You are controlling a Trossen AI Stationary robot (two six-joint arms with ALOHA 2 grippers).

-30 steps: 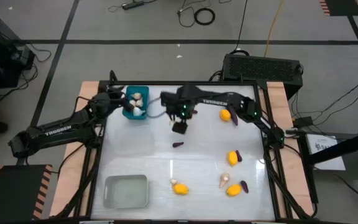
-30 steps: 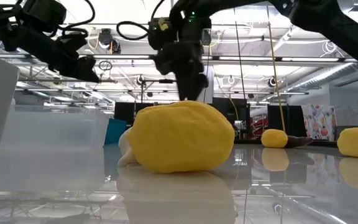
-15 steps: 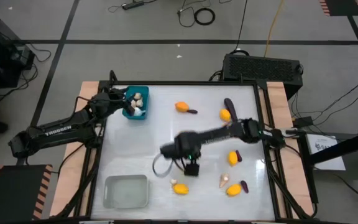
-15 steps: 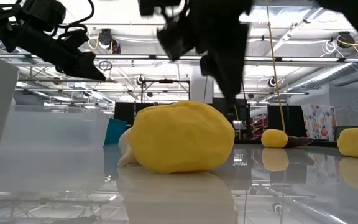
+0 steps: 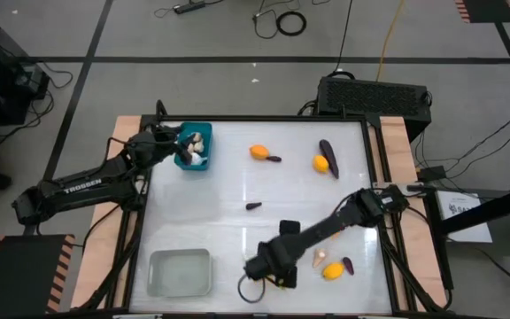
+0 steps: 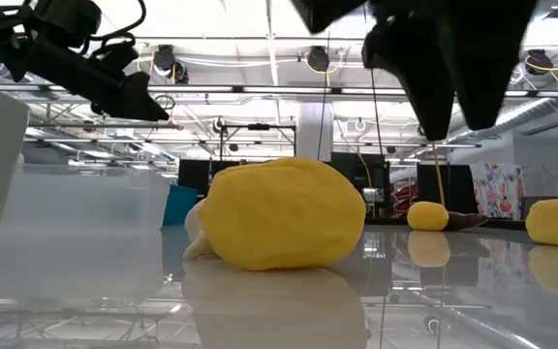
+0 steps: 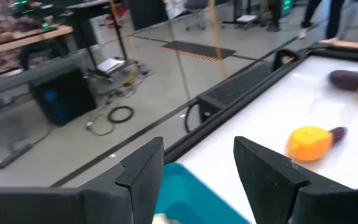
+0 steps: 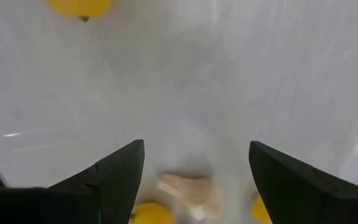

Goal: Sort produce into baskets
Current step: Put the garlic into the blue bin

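Hovering low at the bottom centre of the high view, the right gripper [image 5: 268, 266] hangs with fingers spread and empty over a lemon and garlic bulb [image 8: 188, 190] on the desk [image 5: 290, 199]. The left gripper [image 5: 177, 142] (fingers parted, holding nothing) sits at the teal bin [image 5: 197, 147], upper left, which holds bulbs. The grey-white bin [image 5: 181, 273] lies lower left.

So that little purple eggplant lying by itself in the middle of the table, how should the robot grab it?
Take the eggplant across its thin middle, coming straight down from above. It lies flat on the table, its long side running roughly left to right in the high view, so the fingers should straddle its narrow width. Nothing lies close enough to get in the way.
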